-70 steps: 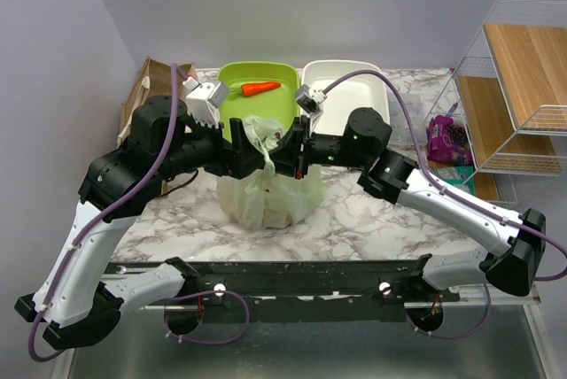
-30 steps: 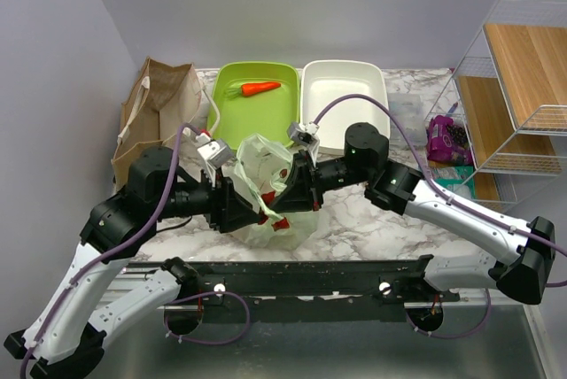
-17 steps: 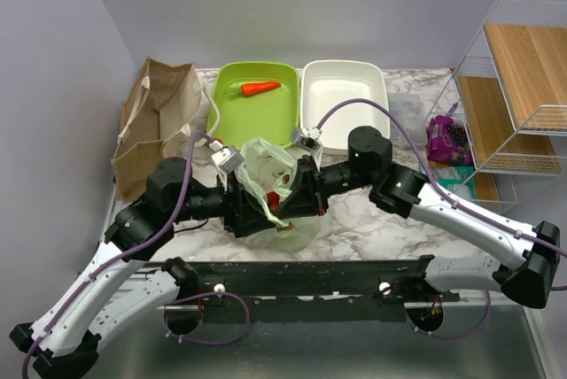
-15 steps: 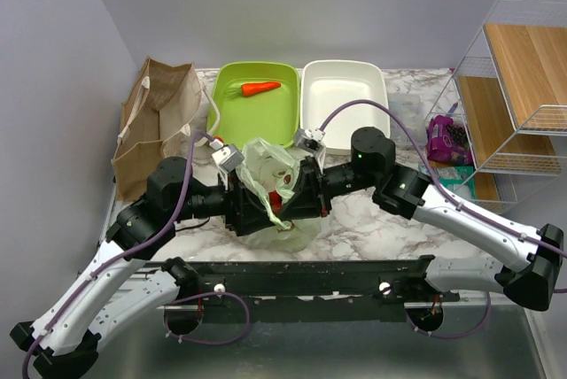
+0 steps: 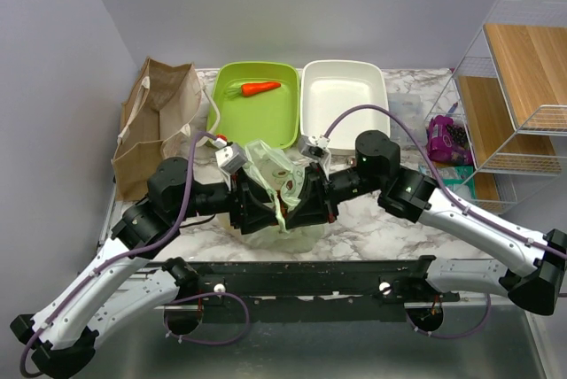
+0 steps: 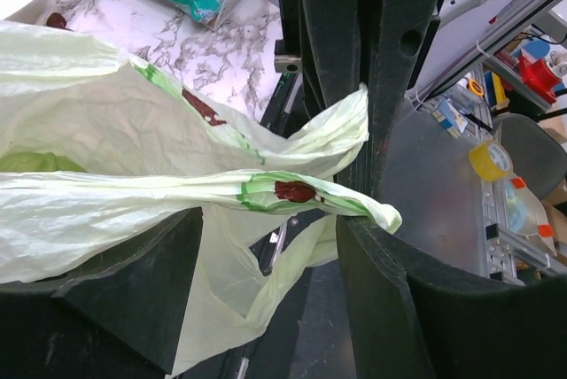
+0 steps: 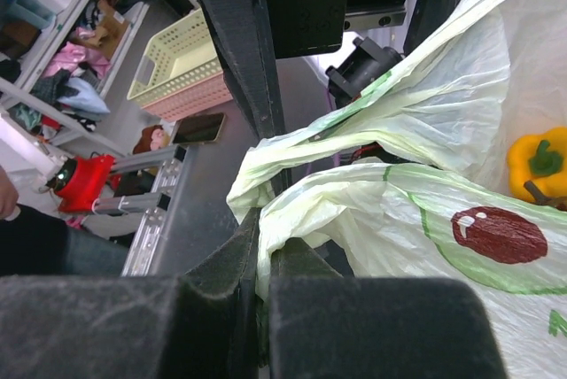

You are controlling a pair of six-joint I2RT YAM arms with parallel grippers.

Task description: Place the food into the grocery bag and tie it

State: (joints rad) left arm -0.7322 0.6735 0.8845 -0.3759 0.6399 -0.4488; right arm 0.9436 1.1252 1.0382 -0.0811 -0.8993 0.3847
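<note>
The pale-green grocery bag [image 5: 276,186] with avocado prints stands on the marble table under my two grippers. My right gripper [image 7: 263,235] is shut on one bunched handle [image 7: 354,211] of the bag; it sits over the middle of the bag in the top view [image 5: 310,204]. My left gripper [image 6: 270,237] is open, with the other handle strip [image 6: 266,189] draped across the gap between its fingers; it sits over the bag too in the top view [image 5: 257,208]. Inside the bag, a yellow bell pepper [image 7: 540,162] and a bit of pale-green cabbage [image 6: 35,162] show. The tomatoes are hidden.
A brown paper bag [image 5: 152,122] stands at the back left. A green tray [image 5: 232,113] holding a carrot [image 5: 261,88] and a white tray [image 5: 345,96] lie behind the bag. A wire shelf [image 5: 518,87] and a purple packet [image 5: 447,138] are at the right.
Both grippers have moved toward the near edge of the table with the bag handles. The bag top now sits lower and nearer, pulled between them.
</note>
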